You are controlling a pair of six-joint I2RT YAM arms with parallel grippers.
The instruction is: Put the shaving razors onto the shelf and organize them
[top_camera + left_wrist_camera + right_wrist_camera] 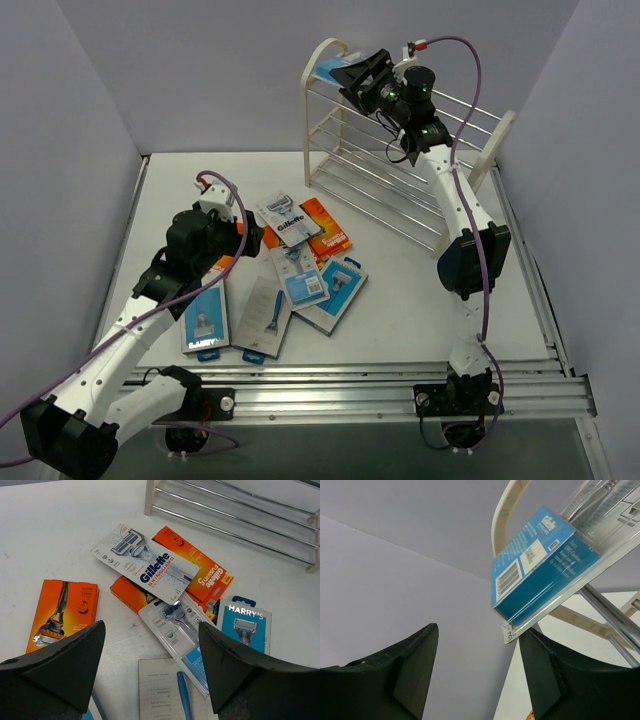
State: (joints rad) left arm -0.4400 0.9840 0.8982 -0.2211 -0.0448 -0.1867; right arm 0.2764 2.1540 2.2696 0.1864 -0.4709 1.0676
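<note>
Right wrist view: blue razor pack [540, 565] sits just ahead of and above the right gripper [477, 645], on the shelf [502, 525] top rods by the arched end. Its corner overhangs near the right finger. Jaws are apart, nothing between them. Left wrist view shows labels: the left gripper [150, 645], wide open, hovers over the Gillette pack [150, 565], with an orange box [62, 607] by its left finger. Bare table [400, 290] separates pile and shelf.

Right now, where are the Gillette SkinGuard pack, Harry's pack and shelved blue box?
Gillette SkinGuard pack [155, 567], left wrist view, on its logo.
Harry's pack [245, 630], left wrist view, its blue panel.
Blue box [531, 559], right wrist view, its white label.
</note>
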